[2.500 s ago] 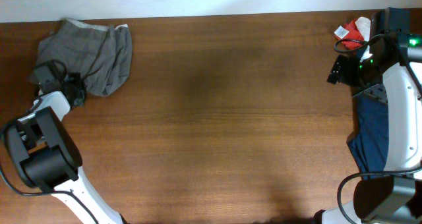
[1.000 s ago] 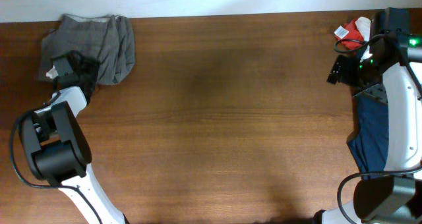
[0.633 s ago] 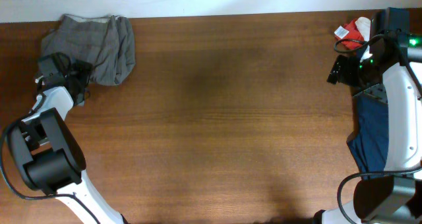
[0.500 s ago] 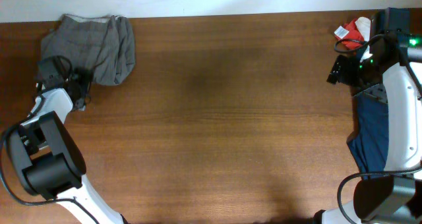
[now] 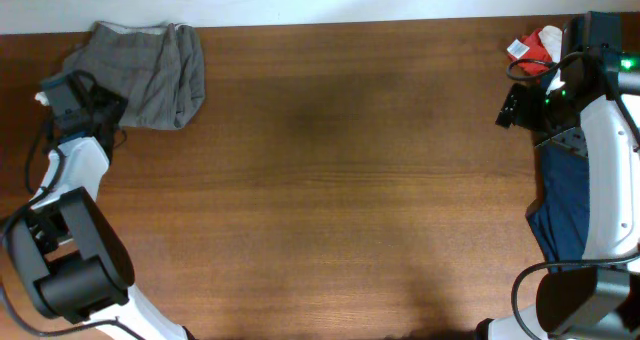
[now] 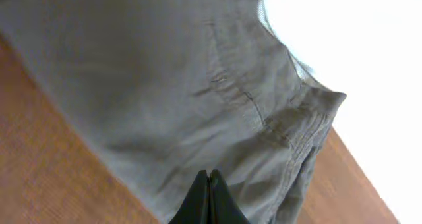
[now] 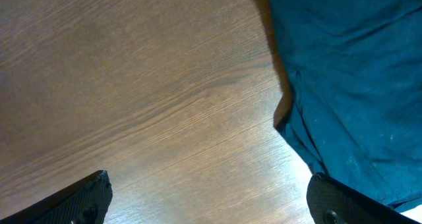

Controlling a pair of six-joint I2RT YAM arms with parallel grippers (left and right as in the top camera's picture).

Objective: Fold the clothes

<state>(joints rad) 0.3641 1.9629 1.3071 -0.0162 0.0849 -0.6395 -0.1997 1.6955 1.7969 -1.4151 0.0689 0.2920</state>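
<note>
While the near edge of the wooden counter [image 5: 330, 200] lies bare, a dark navy cloth [image 5: 562, 212] is draped at the right edge, partly under the right arm. Just beyond it the right gripper [image 7: 208, 188] hovers over bare wood with its fingers spread wide, grasping nothing. A small red and cream bundle [image 5: 540, 45] sits in the far right corner. At the far left corner lie the clothes [image 5: 150, 65], one mid-grey garment folded into a flat, compact bundle, its paler waistband toward the far edge. The left gripper [image 6: 208, 184] hangs at the garment's left side, fingers clenched tip to tip. No cloth shows between them, so it appears to grasp nothing. The garment is already folded: the step in hand looks like straightening it in the corner. The next move likely calls for leaving the folded garment in the far left corner, with at most small adjustments.
</note>
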